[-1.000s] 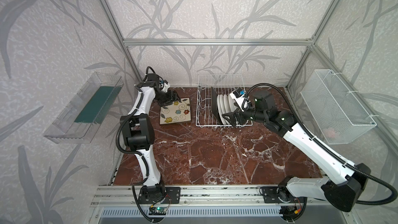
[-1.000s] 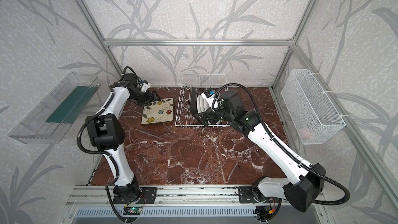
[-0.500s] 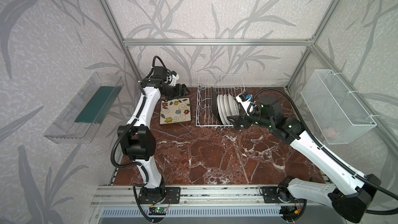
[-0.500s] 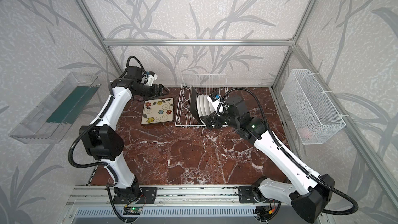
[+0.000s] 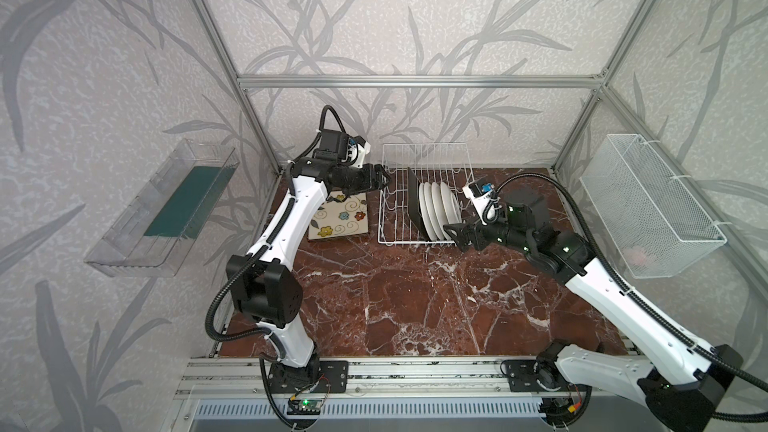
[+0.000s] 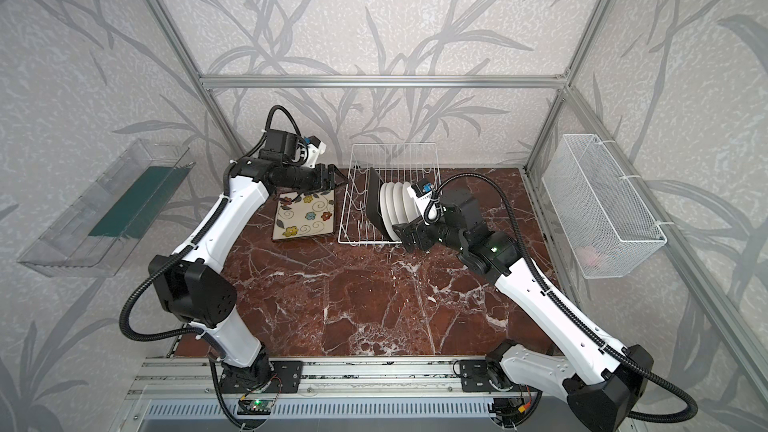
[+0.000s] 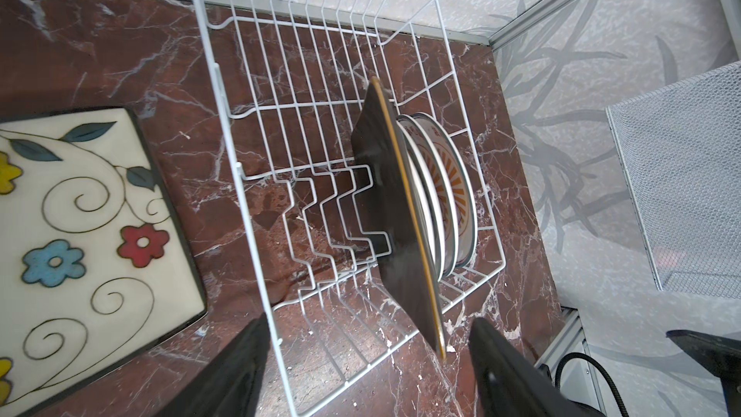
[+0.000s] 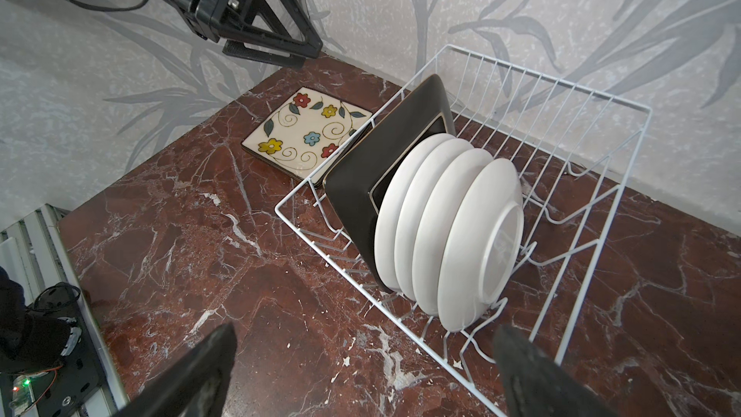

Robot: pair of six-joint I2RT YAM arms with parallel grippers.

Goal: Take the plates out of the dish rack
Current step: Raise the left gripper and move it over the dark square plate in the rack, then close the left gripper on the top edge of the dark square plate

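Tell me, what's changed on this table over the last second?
The left gripper rose from the flowered plate and swung across to the left side of the dish rack, open and empty. The right gripper barely shifted by the rack's near right corner, open too. Nothing was grabbed. The flowered plate, the black-backed square plate and the four round white plates stayed put.

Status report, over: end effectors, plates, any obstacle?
Left end effector open, right end effector open, both empty. Black-backed square plate and four round white plates standing in white wire dish rack. Nothing blocking.
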